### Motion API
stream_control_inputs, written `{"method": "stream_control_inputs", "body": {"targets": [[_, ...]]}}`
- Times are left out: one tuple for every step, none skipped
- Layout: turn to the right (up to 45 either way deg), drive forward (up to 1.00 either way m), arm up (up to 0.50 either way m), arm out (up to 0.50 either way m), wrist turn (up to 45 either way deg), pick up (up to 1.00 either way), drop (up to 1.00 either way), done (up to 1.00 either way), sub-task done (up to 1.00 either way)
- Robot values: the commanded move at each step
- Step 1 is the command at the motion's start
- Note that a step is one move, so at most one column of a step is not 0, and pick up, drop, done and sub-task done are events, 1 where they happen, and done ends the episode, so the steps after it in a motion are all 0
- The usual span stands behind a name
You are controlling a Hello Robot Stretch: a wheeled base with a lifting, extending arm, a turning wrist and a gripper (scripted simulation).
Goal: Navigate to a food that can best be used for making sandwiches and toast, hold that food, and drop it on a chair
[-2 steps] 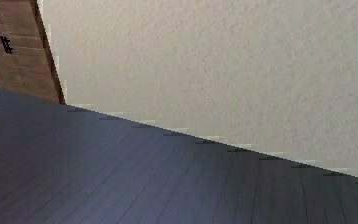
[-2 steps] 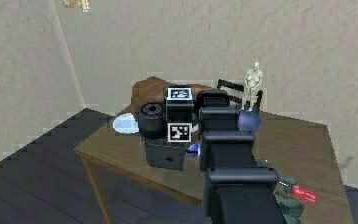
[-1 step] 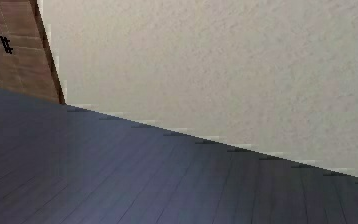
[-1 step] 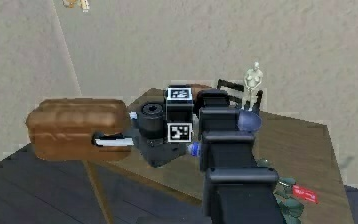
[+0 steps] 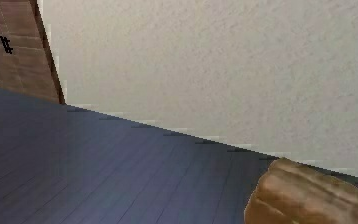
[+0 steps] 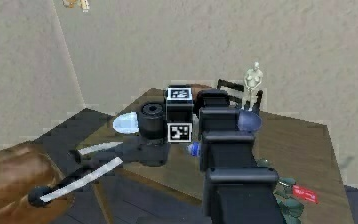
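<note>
My arm [image 6: 227,160] rises as a dark bar from the bottom of the arm side view, with two white marker squares [image 6: 179,112] at its far end. Left of them, the gripper [image 6: 57,176] stretches its two thin fingers down to the left, toward a brown rounded thing [image 6: 15,175] at the lower left edge. I cannot tell whether the gripper holds anything. What may be the same brown thing [image 5: 307,195], wood-coloured, sits in the forward view's bottom right corner. It has the shape of bread.
A wooden table [image 6: 297,140] stands behind the arm, carrying a pale figurine [image 6: 252,85], a blue bowl [image 6: 249,122], a dark cylinder [image 6: 150,116] and a light blue dish [image 6: 127,123]. A green thing [image 6: 287,196] is at its near edge. Ahead are dark floor [image 5: 97,170], a wall and a wooden door [image 5: 22,50].
</note>
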Motion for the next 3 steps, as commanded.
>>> {"method": "stream_control_inputs", "body": {"targets": [[0.0, 0.0, 0.0, 0.0, -45.0, 0.0, 0.0, 0.0, 0.0], [0.0, 0.0, 0.0, 0.0, -3.0, 0.0, 0.0, 0.0, 0.0], [0.0, 0.0, 0.0, -0.12, 0.0, 0.0, 0.0, 0.0, 0.0]]}}
